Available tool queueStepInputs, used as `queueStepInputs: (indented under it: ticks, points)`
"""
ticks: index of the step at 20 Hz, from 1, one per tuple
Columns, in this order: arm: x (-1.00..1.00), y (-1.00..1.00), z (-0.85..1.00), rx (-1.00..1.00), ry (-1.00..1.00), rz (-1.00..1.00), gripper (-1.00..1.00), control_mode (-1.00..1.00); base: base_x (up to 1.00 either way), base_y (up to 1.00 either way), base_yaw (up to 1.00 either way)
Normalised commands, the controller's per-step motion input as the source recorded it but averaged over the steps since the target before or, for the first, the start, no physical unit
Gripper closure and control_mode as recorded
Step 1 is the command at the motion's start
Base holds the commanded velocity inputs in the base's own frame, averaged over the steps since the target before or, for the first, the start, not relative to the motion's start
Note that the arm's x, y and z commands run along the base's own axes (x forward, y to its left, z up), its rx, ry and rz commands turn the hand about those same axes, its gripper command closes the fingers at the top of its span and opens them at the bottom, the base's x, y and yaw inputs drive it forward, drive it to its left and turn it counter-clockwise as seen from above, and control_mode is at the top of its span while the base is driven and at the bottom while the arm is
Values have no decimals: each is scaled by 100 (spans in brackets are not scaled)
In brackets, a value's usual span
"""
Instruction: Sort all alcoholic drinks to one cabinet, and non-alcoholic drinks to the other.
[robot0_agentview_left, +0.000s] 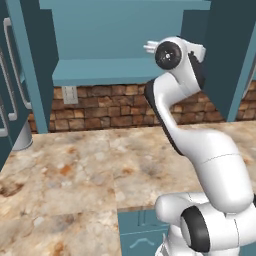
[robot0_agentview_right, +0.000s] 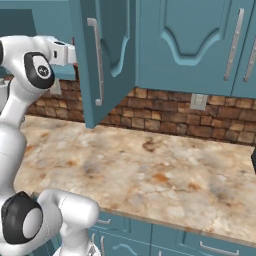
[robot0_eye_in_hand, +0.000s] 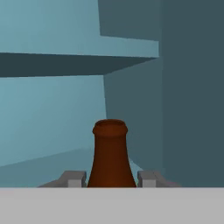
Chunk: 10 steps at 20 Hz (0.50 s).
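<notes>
You've got the arm (robot0_agentview_left: 200, 150) reared up off the marbled counter (robot0_agentview_left: 65, 175) and reaching into the open upper cabinet (robot0_agentview_left: 125, 45), both teal doors (robot0_agentview_right: 105, 60) swung wide so there's room to get in. My read is that's the alcoholic side, since what you're carrying is the beer bottle. In the hand view, the inside shelf (robot0_eye_in_hand: 78, 61) sits above and ahead, so you're working in the lower compartment.

The gripper (robot0_eye_in_hand: 110, 179) has its 2 fingers (robot0_eye_in_hand: 73, 178) narrowed onto the dark brown bottle (robot0_eye_in_hand: 110, 153), 1 on each side low on the neck, holding it upright. Makes sense, the taper there keeps it from tipping.

The bottle's neck flares downward, with a rounded lip and open mouth. I can't see its label or base, so I can't tell if it's touching the cabinet floor yet.
</notes>
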Motion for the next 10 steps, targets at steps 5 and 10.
queueStepInputs:
  ticks: [5,10]
  points:
    - [34,-4,14,0,-2,0,100,-100,0,0,0]
    - [46,-18,2,0,0,-2,100,-100,0,0,0]
